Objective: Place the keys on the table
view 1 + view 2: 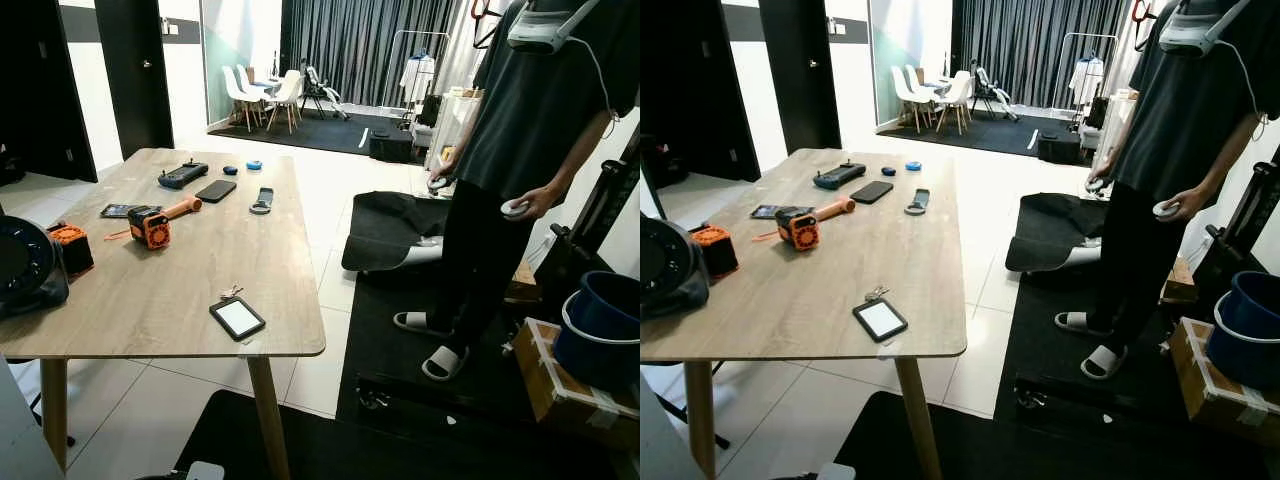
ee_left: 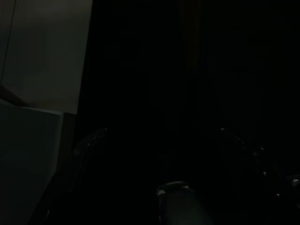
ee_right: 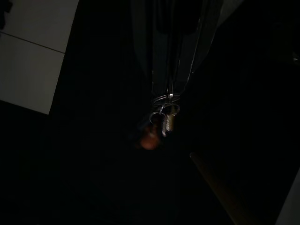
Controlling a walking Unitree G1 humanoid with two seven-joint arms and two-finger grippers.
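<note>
In the dark right wrist view, my right gripper [image 3: 168,89] hangs with its fingers shut on a ring of keys [image 3: 163,119]; a metal key and a reddish tag dangle below the tips. The wooden table [image 1: 150,300] stands ahead and to my left. A second small bunch of keys [image 1: 231,292] lies on it near the front edge, beside a small tablet [image 1: 237,318]. The left wrist view is very dark; my left gripper [image 2: 164,140] shows two faint fingers spread apart with nothing between them.
On the table lie an orange tool [image 1: 150,226], a phone [image 1: 215,190], a controller [image 1: 183,176] and a black fan [image 1: 25,265]. A person [image 1: 530,150] stands on a black mat to the right. A blue bucket [image 1: 605,320] sits at far right.
</note>
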